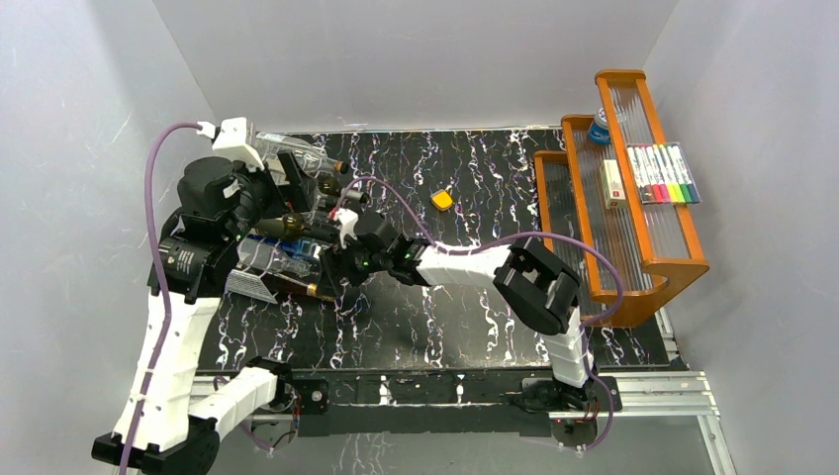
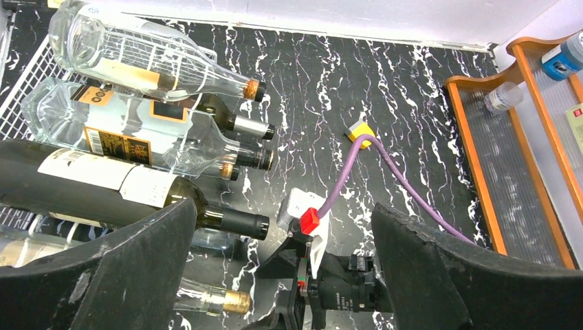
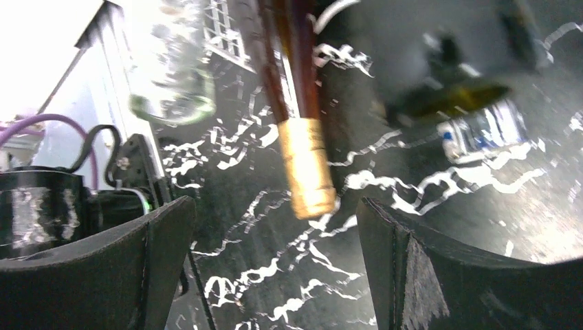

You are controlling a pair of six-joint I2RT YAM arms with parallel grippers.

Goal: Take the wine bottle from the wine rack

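The white wire wine rack (image 1: 247,284) (image 2: 24,82) stands at the table's left with several bottles lying on it, necks pointing right. The lowest wine bottle has a gold foil cap (image 1: 317,292) (image 2: 234,301) (image 3: 306,168). My right gripper (image 1: 333,272) (image 3: 275,203) is open and faces that cap, which lies just beyond its fingertips and between them, untouched. A dark green bottle (image 2: 137,192) with a white label and black cap lies above it. My left gripper (image 1: 297,183) (image 2: 283,206) hangs open over the bottle necks, holding nothing.
An orange wooden tiered shelf (image 1: 673,262) stands at the right with markers (image 1: 665,174), a small box and a blue-capped bottle. A small yellow object (image 1: 442,200) lies mid-table. The right arm's purple cable (image 2: 385,165) loops above the tabletop.
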